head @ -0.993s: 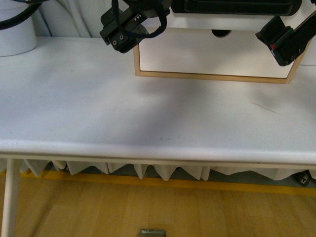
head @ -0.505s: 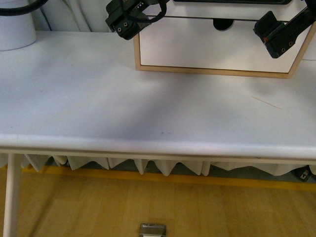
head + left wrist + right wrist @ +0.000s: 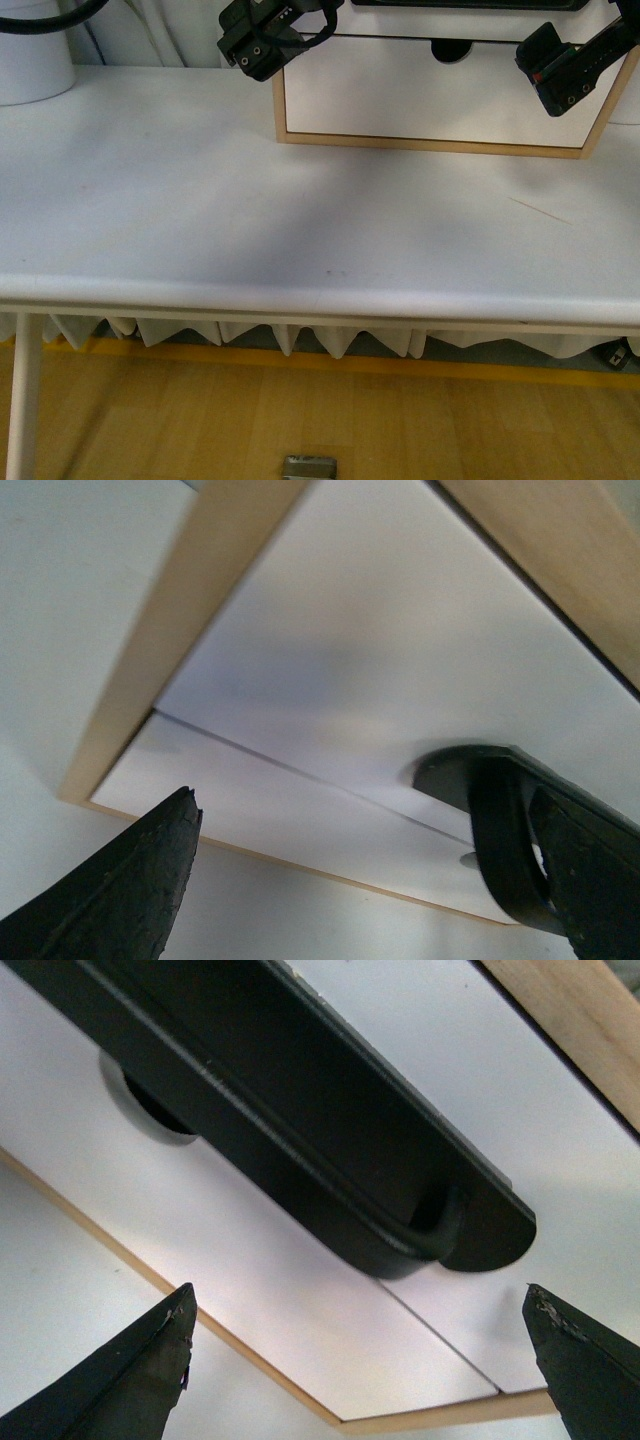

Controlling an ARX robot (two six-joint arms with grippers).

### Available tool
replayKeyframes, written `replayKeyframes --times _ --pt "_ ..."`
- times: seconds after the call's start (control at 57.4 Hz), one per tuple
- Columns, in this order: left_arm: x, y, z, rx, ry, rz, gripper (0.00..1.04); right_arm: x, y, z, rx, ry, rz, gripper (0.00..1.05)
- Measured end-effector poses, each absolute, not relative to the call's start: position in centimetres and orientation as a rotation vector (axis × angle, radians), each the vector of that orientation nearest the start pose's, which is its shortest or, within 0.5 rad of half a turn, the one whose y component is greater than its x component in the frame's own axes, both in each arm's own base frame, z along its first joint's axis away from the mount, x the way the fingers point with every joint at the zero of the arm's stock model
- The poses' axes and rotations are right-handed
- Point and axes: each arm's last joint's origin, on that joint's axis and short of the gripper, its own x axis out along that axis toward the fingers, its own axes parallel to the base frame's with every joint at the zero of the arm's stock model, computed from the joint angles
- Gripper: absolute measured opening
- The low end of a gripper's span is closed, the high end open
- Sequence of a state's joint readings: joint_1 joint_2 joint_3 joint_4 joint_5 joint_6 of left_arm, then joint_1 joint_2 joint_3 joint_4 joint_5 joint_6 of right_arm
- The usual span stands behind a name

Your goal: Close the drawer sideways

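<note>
The drawer [image 3: 400, 22] is the white front at the top of the light-wood cabinet [image 3: 430, 146]. Its long black bar handle [image 3: 470, 4] is cut by the picture's top edge, and a semicircular notch [image 3: 450, 48] sits just below. My left gripper [image 3: 262, 40] is open at the cabinet's left edge. My right gripper [image 3: 560, 72] is open at the cabinet's right side. In the left wrist view the left gripper [image 3: 370, 880] faces the white fronts, with the handle's end [image 3: 490, 800] beside one finger [image 3: 585, 870]. In the right wrist view the right gripper [image 3: 360, 1360] is open below the handle [image 3: 300, 1130].
A plain white front [image 3: 430, 95] fills the cabinet below the drawer. The cabinet stands at the back of a white table [image 3: 300, 220]. A white round container [image 3: 30, 65] stands at the back left. A thin light mark [image 3: 540, 210] lies on the table at the right.
Both grippers and the cabinet now show higher in the front view than a second ago. Over the last half second almost nothing has moved.
</note>
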State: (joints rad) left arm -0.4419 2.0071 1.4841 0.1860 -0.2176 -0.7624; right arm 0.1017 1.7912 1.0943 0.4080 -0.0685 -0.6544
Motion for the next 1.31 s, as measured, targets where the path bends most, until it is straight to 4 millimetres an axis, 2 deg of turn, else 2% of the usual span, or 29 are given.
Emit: replayKeyframes --times 0.122,0.313,0.749,0.853,0.958,1.045,1.201,1.306 --pt "40.7 -17.9 24.1 -0.634 0.364 -0.058 0.99 37.1 4.0 22.8 -0.647 0.207 0.268 0.96" --pt "36.5 -15.1 23.7 -0.559 0.338 -0.004 0.99 32.4 3.3 23.9 -0.610 0.144 0.242 0.96" --pt "23.6 -8.4 21.5 -0.294 0.331 0.227 0.99 19.4 0.1 23.8 -0.456 0.126 0.128 0.96" --pt "20.2 -6.7 20.4 -0.230 0.347 0.314 0.99 16.3 -0.3 23.4 -0.405 0.120 0.105 0.96" --pt "17.8 -5.5 19.5 -0.201 0.350 0.387 0.99 13.6 -0.5 22.7 -0.329 0.122 0.102 0.96" --pt "16.3 -4.7 19.1 -0.188 0.342 0.448 0.99 12.1 -0.6 22.5 -0.271 0.094 0.085 0.96" --pt "16.1 -4.7 19.3 -0.199 0.330 0.446 0.99 11.9 -0.6 22.7 -0.237 0.075 0.081 0.96" --pt "15.8 -4.0 18.1 -0.207 0.195 0.146 0.82 11.8 -0.2 22.0 -0.122 0.010 -0.006 0.79"
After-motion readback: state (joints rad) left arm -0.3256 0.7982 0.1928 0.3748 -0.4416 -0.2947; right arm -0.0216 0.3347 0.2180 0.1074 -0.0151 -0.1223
